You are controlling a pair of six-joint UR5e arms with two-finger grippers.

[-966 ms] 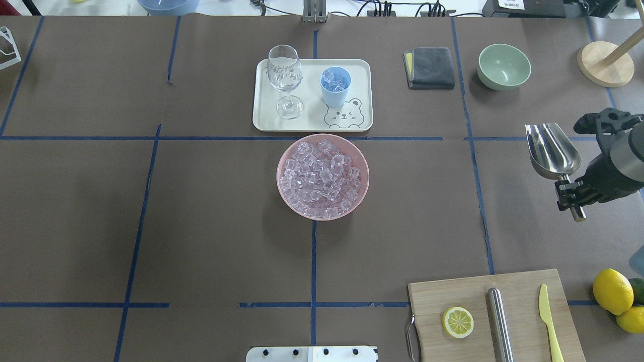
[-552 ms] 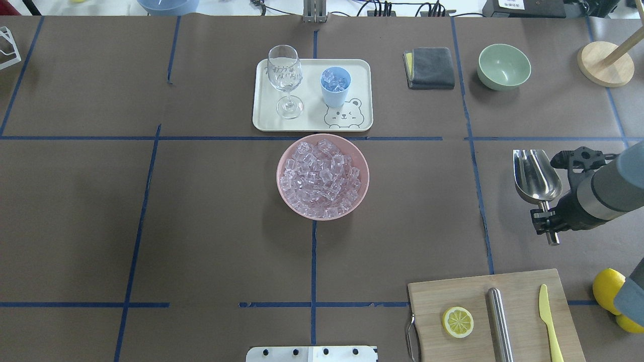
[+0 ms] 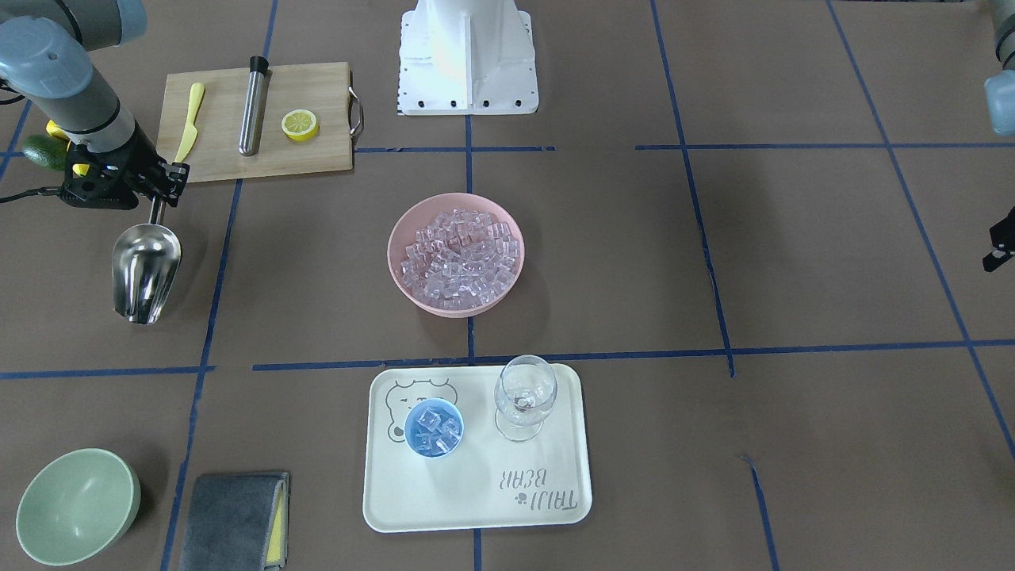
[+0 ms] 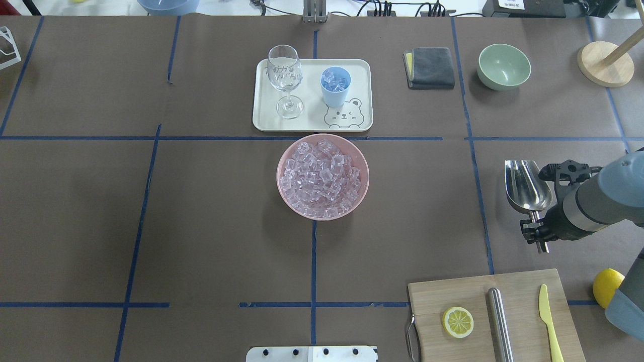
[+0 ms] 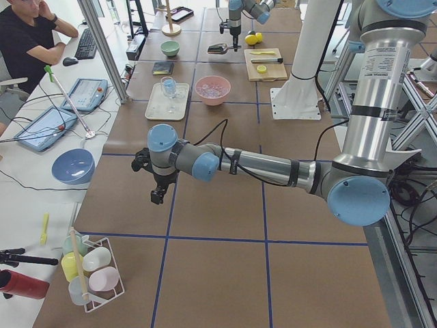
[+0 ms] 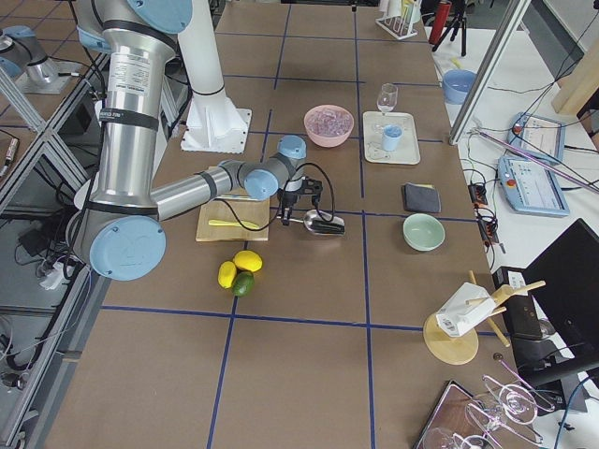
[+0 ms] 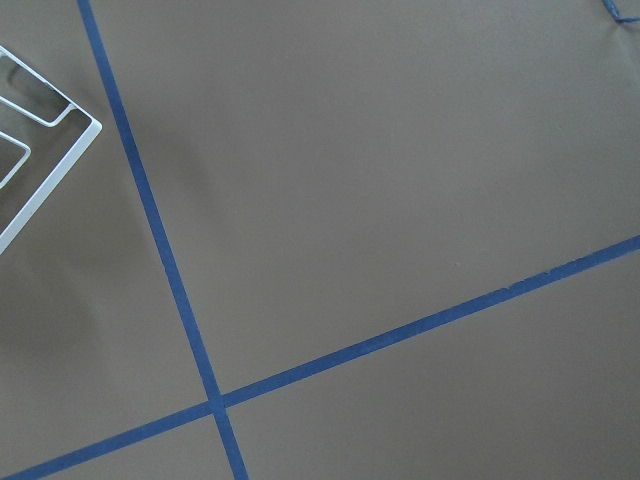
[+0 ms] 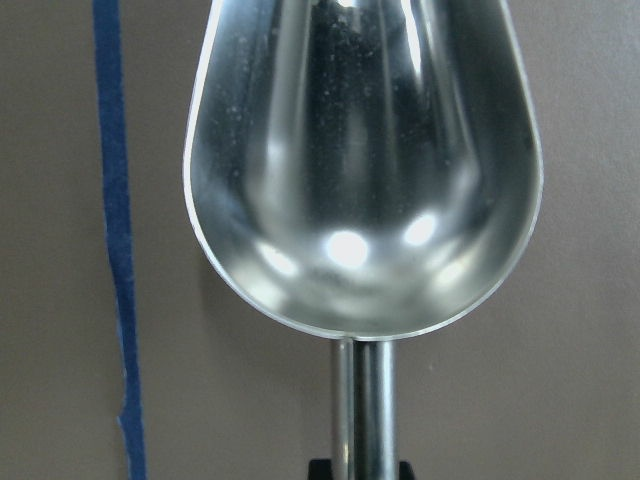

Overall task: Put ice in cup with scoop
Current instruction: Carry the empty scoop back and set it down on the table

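The ice (image 4: 322, 176) fills a pink bowl (image 4: 284, 188) at the table's middle, also in the front view (image 3: 458, 255). The light-blue cup (image 4: 335, 86) stands on a white tray (image 4: 264, 120) beyond the bowl and holds a few cubes (image 3: 434, 428). My right gripper (image 4: 537, 232) is shut on the rod handle of the steel scoop (image 4: 526, 186), far right of the bowl, low over the table. The scoop's trough is empty in the right wrist view (image 8: 362, 170). My left gripper (image 5: 158, 195) hangs over bare table far to the left; I cannot tell if it is open.
A wine glass (image 4: 285, 75) stands on the tray beside the cup. A cutting board (image 4: 483, 291) near the right arm carries a lemon half (image 4: 458, 322), a steel cylinder (image 4: 499, 322) and a yellow knife (image 4: 548, 322). A green bowl (image 4: 503, 66) and grey cloth (image 4: 430, 67) sit far right.
My right arm has carried the scoop back towards the robot and slightly left, and it looks lower. The bowl, cup and tray have not moved.
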